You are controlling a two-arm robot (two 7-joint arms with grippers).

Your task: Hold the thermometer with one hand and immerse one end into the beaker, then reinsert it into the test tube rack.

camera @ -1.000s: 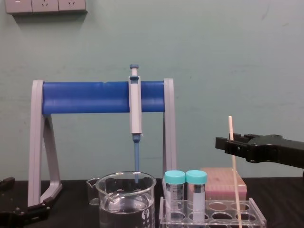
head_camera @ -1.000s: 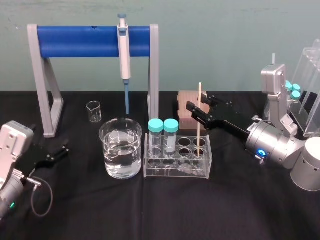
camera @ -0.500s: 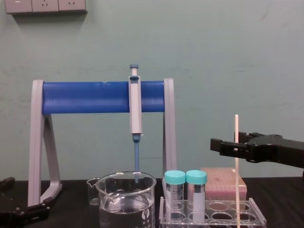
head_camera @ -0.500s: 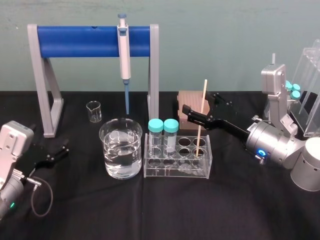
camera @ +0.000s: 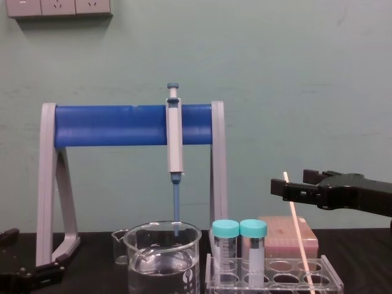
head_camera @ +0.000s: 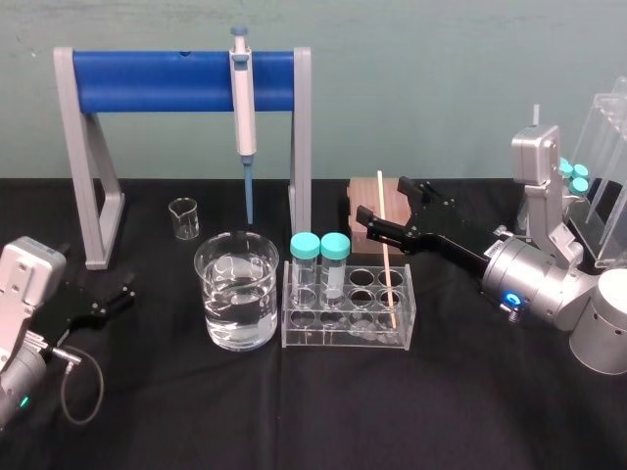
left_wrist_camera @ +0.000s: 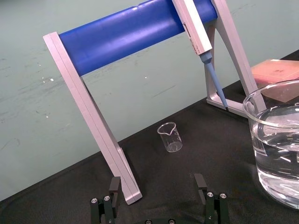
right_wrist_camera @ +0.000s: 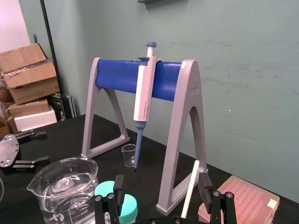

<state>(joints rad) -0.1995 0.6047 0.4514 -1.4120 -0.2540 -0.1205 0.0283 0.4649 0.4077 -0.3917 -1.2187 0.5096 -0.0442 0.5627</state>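
Note:
The thermometer (head_camera: pixel 387 250) stands in a right-hand hole of the clear test tube rack (head_camera: pixel 348 338), its top leaning back and left. In the chest view the thermometer (camera: pixel 297 229) slants up from the rack (camera: pixel 214 278). My right gripper (head_camera: pixel 396 212) is open around the rod's upper part, without clamping it. In the right wrist view the thermometer (right_wrist_camera: pixel 190 187) rises close by one finger. The big beaker (head_camera: pixel 235 304) of water sits left of the rack. My left gripper (left_wrist_camera: pixel 156 186) rests open at the table's left.
A grey stand with a blue bar (head_camera: pixel 181 80) holds a pipette (head_camera: pixel 242 117) behind the beaker. A small glass beaker (head_camera: pixel 183 218) sits at the back left. Two teal-capped tubes (head_camera: pixel 320 264) fill the rack's left holes. A pink box (head_camera: pixel 375 211) lies behind the rack.
My right gripper has opened and let go of the thermometer. The rod has sunk lower into the rack and tipped from upright to a backward-left lean. The left arm is still.

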